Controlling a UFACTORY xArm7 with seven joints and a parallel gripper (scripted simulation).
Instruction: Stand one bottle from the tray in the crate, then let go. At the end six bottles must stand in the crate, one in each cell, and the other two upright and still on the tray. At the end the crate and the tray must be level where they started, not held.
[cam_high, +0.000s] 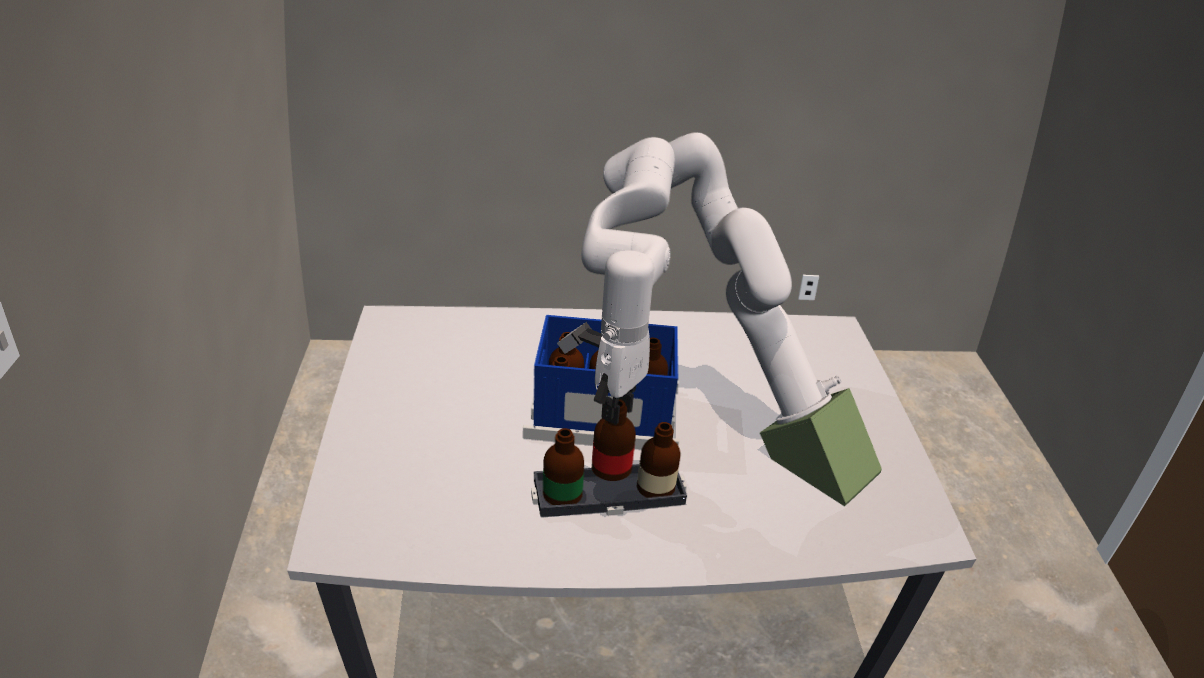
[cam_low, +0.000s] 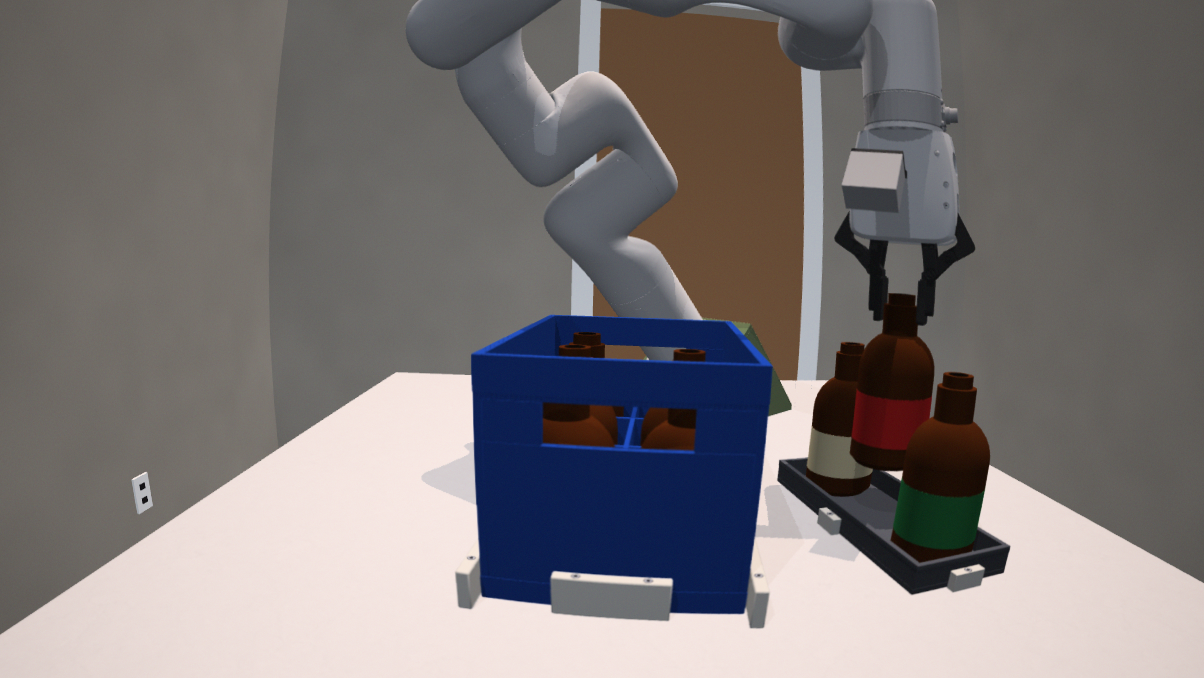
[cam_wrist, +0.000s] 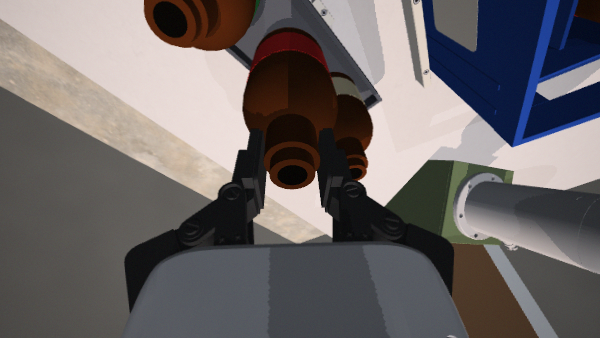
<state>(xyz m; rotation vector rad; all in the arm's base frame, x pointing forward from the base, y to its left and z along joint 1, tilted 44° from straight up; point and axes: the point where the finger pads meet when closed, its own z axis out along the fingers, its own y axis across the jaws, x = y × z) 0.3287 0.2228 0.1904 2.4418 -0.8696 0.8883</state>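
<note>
My gripper (cam_high: 615, 410) (cam_low: 901, 307) (cam_wrist: 291, 146) is shut on the neck of the red-label brown bottle (cam_high: 613, 446) (cam_low: 893, 395) (cam_wrist: 290, 95). It holds the bottle upright, a little above the dark tray (cam_high: 581, 507) (cam_low: 876, 551). A green-label bottle (cam_high: 562, 471) (cam_low: 939, 480) (cam_wrist: 195, 20) and a cream-label bottle (cam_high: 658, 463) (cam_low: 834, 429) (cam_wrist: 352, 120) stand upright on the tray on either side of it. The blue crate (cam_high: 556, 395) (cam_low: 623, 513) (cam_wrist: 480, 75) stands just behind the tray. Brown bottle necks (cam_low: 581, 341) (cam_low: 689, 355) show inside it; the cells are partly hidden.
The arm's green base block (cam_high: 821, 454) (cam_wrist: 425, 190) sits at the table's right. White brackets (cam_low: 610, 593) hold the crate's foot. The arm's lower link (cam_wrist: 530, 220) slants up beside the crate. The table edge lies in front of the tray.
</note>
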